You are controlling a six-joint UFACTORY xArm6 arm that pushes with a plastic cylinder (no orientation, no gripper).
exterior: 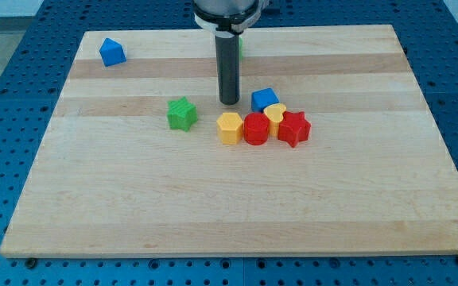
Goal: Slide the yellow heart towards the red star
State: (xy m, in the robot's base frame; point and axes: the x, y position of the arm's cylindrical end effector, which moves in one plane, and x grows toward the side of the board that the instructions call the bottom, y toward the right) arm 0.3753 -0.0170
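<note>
The yellow heart [275, 114] sits right of the board's middle, touching the red star [294, 129] on its lower right. A red round block [256, 129] lies against the heart's lower left, and a blue cube [264, 99] lies just above it. My tip [229, 102] rests on the board left of the blue cube and above the yellow hexagon [229, 127], a short way up and left of the heart, touching no block.
A green star-shaped block [181, 114] lies left of the tip. A blue block [112, 52] sits near the board's top left corner. A green block [239, 48] is mostly hidden behind the rod at the top.
</note>
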